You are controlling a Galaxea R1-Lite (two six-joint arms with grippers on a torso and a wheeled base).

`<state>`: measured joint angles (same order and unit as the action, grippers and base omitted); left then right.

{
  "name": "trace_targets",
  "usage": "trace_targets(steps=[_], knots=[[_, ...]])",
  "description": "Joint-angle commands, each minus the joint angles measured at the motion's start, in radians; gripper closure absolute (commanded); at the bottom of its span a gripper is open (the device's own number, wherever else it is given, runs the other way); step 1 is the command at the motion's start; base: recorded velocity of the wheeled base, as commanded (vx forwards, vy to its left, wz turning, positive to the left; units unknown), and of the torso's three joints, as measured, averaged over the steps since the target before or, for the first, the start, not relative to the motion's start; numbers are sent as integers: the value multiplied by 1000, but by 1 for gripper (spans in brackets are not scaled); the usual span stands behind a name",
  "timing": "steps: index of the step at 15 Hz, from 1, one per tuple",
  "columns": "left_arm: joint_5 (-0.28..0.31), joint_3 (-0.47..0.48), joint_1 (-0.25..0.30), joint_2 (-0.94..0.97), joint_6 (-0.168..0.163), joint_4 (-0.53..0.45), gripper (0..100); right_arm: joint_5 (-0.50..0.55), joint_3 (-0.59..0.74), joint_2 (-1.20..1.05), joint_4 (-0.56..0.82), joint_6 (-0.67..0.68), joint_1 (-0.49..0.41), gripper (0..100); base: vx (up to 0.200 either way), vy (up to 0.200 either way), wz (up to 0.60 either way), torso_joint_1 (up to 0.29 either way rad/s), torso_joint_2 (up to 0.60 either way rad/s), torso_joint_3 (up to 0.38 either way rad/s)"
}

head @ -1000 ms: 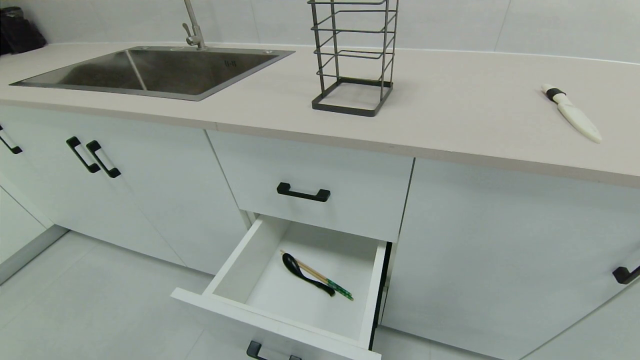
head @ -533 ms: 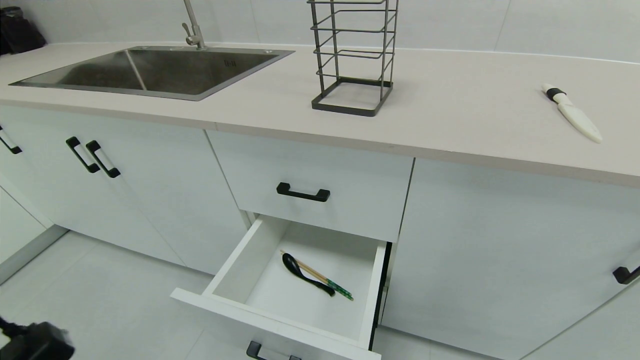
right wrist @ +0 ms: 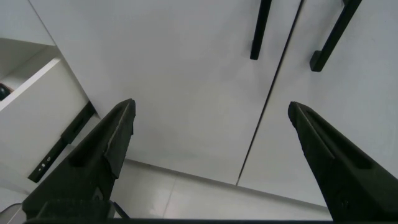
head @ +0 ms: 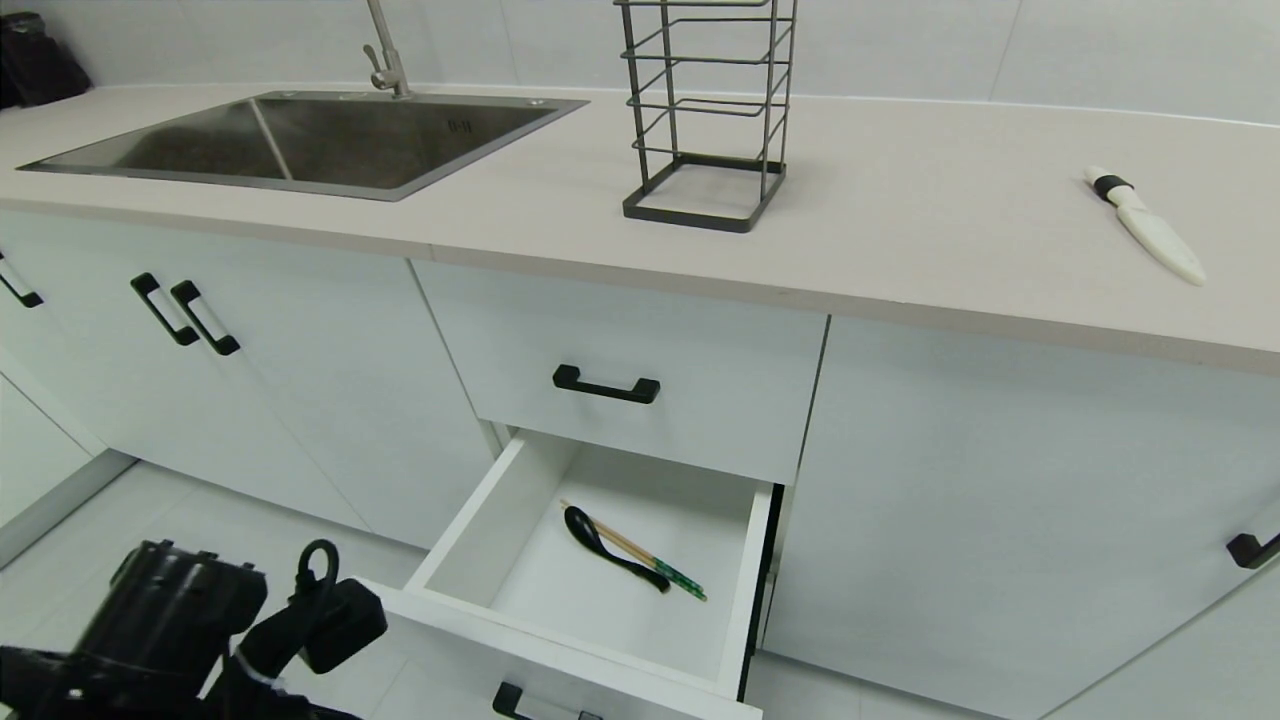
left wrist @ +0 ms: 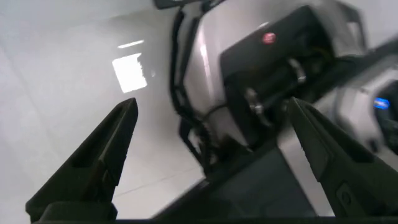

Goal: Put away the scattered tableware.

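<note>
1. The left arm (head: 170, 630) sits at 7 o'clock in the head view, low above the floor and just beside the open drawer's front corner; the left gripper (left wrist: 211, 109) has its fingers spread wide with nothing between them
2. The sink (head: 200, 184) is set into the countertop (head: 900, 230), at 10 o'clock from the drawer
3. The wire rack (head: 690, 212) stands upright on the countertop, at 12 o'clock from the drawer
4. The drawer (head: 470, 520) is pulled out; the black spoon (head: 600, 545) and chopsticks (head: 665, 572) lie inside it, touching, the chopsticks' tips toward 10 o'clock
5. The white knife (head: 1150, 232) lies flat on the countertop at 3 o'clock from the rack, well apart from it, tapered end toward 5 o'clock
6. The right gripper (right wrist: 211, 109) is wide apart and empty, facing white cabinet doors (right wrist: 186, 93)
</note>
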<state>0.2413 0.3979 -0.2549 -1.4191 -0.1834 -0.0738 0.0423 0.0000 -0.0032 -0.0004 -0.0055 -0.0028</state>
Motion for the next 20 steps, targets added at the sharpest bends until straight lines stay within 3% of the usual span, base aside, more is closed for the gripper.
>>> trace_targets(steps=[1,6,9,12,17,20], knots=[[-13,42,-1,-141,15,19,0,-1,0,3,0,-1,0,0,0,0,0,0,0,0],[-102,104,-29,-155,79,20,0,1,0,3,0,-1,0,0,0,0,0,0,0,0],[-138,150,-66,-182,154,20,0,1,0,3,0,-1,0,0,0,0,0,0,0,0],[-146,157,-67,-210,162,40,0,1,0,3,0,-1,0,0,0,0,0,0,0,0],[-168,156,-66,-310,190,181,0,-1,0,3,0,-1,0,0,0,0,0,0,0,0],[-166,170,-64,-314,191,187,0,-1,0,3,0,-1,1,0,0,0,0,0,0,0]])
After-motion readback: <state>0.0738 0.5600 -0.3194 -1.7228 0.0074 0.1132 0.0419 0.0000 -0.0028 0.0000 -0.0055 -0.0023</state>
